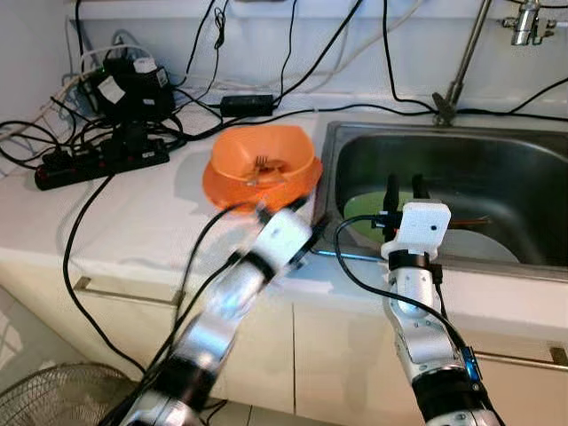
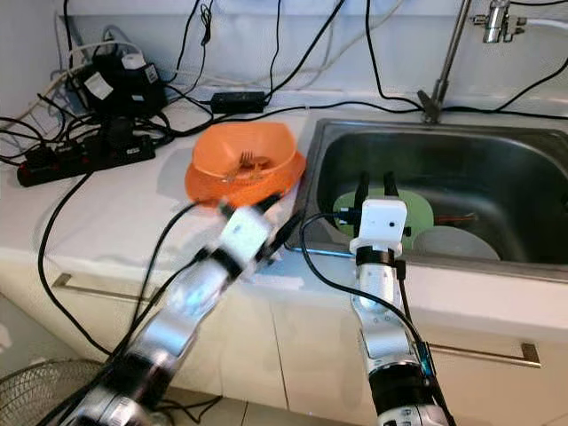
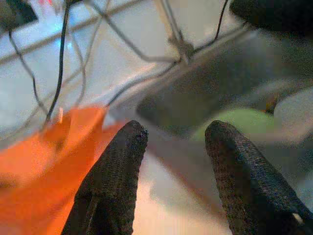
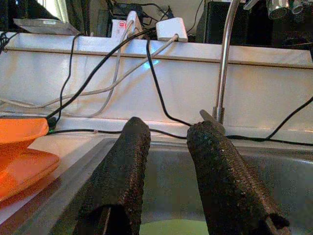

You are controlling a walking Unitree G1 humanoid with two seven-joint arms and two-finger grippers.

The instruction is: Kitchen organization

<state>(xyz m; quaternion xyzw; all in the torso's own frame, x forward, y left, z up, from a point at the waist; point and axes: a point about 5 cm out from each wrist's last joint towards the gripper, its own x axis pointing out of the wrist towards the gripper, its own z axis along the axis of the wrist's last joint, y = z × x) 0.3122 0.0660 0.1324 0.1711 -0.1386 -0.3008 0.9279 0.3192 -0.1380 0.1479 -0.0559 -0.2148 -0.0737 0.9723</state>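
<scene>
The left claw (image 1: 288, 209), blurred but seemingly parted and empty, is held at the orange bowl (image 1: 262, 164) beside the sink (image 1: 330, 160); the right claw (image 1: 404, 191), parted, is poised over the sink's near rim

Home kitchen: steel sink (image 1: 532, 146), tap (image 1: 461, 62), white counter (image 1: 133, 222), drawer fronts (image 1: 106, 311).

Bright, even daylight across the white counter (image 1: 133, 222). Soft shadow under the orange bowl (image 1: 262, 164), toward 9 o'clock. Dull sheen on the sink (image 1: 497, 151) wall. Left arm (image 1: 240, 293) smeared by motion blur. Left wrist view soft throughout, fingers (image 3: 115, 181) sharpest. Right wrist view crisp, glare patch at 12 o'clock.
</scene>
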